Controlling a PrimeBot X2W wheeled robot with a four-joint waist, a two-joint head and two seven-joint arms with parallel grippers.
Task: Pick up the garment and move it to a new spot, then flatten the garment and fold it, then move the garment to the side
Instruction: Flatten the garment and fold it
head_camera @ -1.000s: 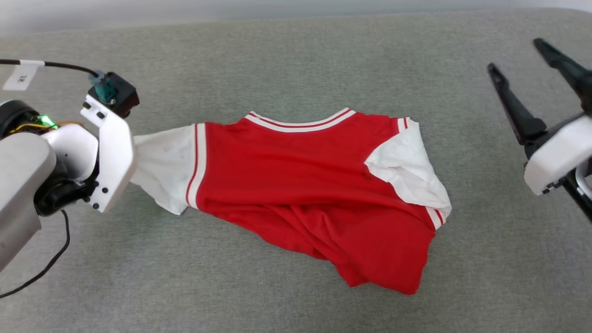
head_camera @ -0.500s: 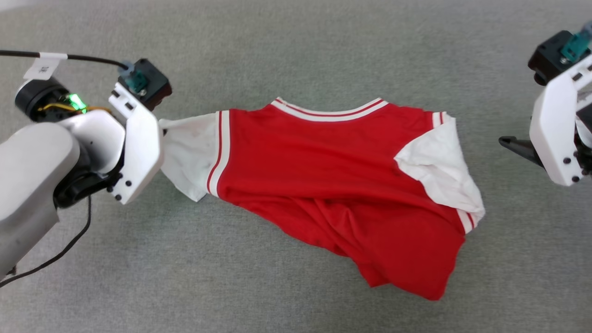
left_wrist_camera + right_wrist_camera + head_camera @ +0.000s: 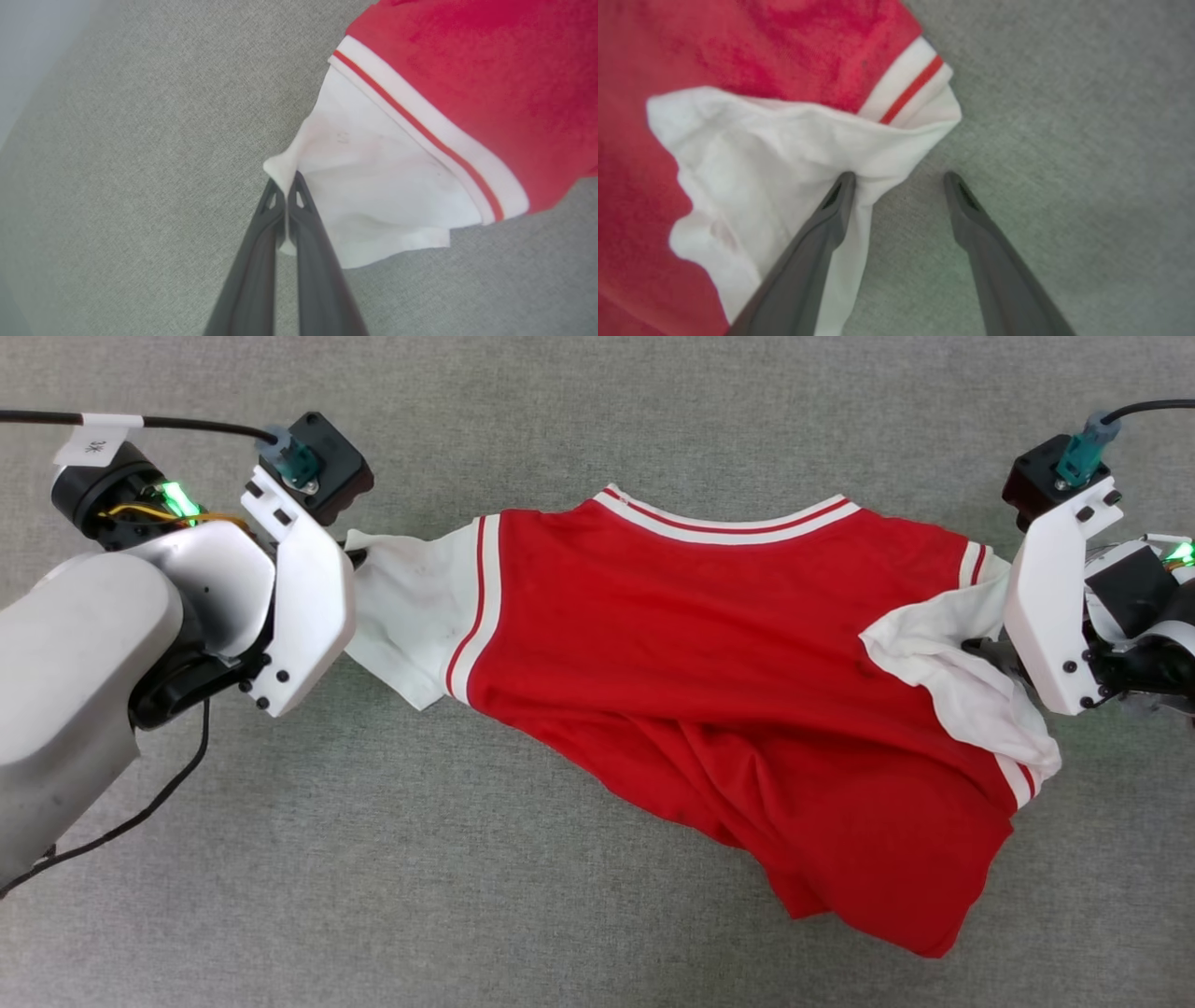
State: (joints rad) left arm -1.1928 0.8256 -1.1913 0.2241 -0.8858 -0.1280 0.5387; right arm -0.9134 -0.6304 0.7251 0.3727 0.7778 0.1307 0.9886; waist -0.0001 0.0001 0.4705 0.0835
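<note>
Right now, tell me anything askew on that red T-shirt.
The red thin-fabric T-shirt with white sleeves lies skewed: its sleeve by the open right claw is crumpled back over the red body, and the lower half is bunched in diagonal folds.

The red and white short-sleeved T-shirt [image 3: 700, 644] is thin, soft, matt cloth, creased toward its hem. The grey surface [image 3: 560, 896] under it is coarse woven fabric. The left end effector [image 3: 284, 181] and right end effector [image 3: 899, 179] have smooth, matt dark-grey plastic fingers [image 3: 994, 261]. The white wrist housing [image 3: 303, 588] is smooth plastic.
</note>
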